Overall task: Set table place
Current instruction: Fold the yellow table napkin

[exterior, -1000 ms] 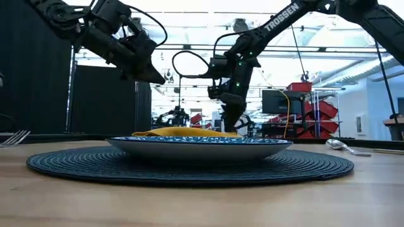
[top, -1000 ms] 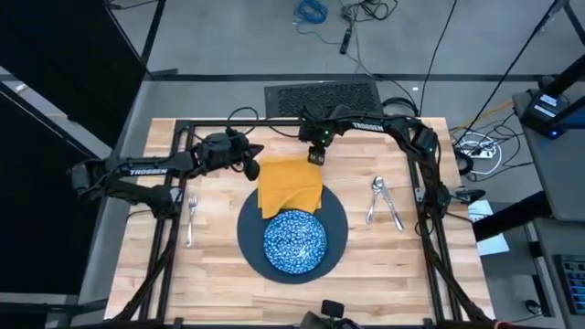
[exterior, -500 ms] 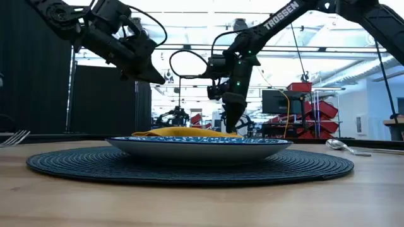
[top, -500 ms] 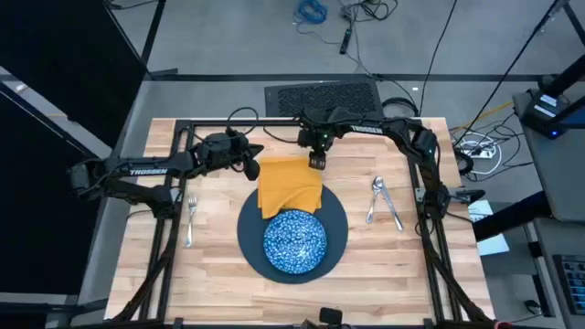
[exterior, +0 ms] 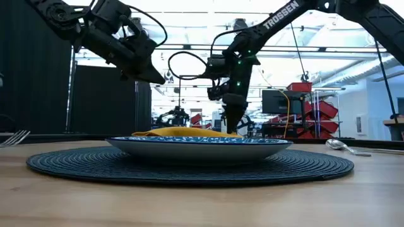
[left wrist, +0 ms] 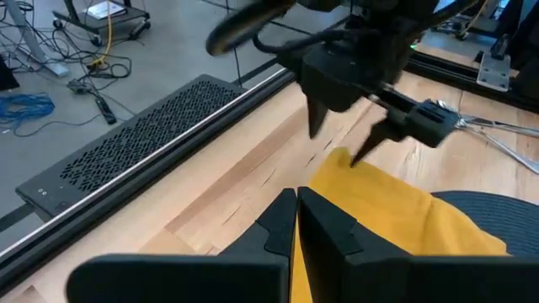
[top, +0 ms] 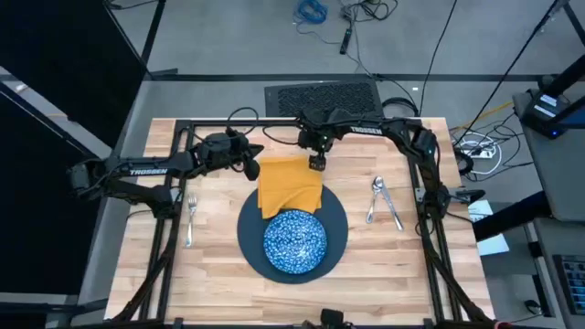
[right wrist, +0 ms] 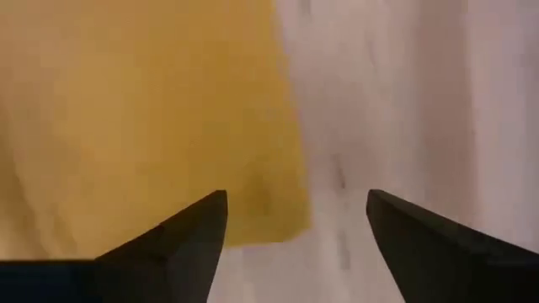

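The right gripper (top: 316, 164) hangs with its jaws spread wide over the far right corner of the mustard-yellow napkin (top: 290, 185), one finger over the cloth and one over bare wood, gripping nothing. The left gripper (top: 252, 167) has its jaws pressed together, empty, just off the napkin's upper left edge in the high view.

Against the picture a second ago, the right gripper has edged slightly toward the bottom of the high view and sunk a little toward the cloth in the low view; the left arm has not shifted, and the napkin lies as it did.

The table (top: 219, 274) is pale wood planks inside a black frame. Beyond it, at the top of the high view, a grey floor carries a black perforated mat (top: 322, 95) and loose cables. The low view looks into a bright workshop with red bins at its right.

The napkin's near edge overlaps the dark round placemat (top: 336, 239), which carries the blue speckled dish (top: 295, 242) at centre frame. A fork (top: 190, 220) lies at left; a spoon (top: 376, 196) and knife (top: 393, 212) lie at right, well clear of both grippers.
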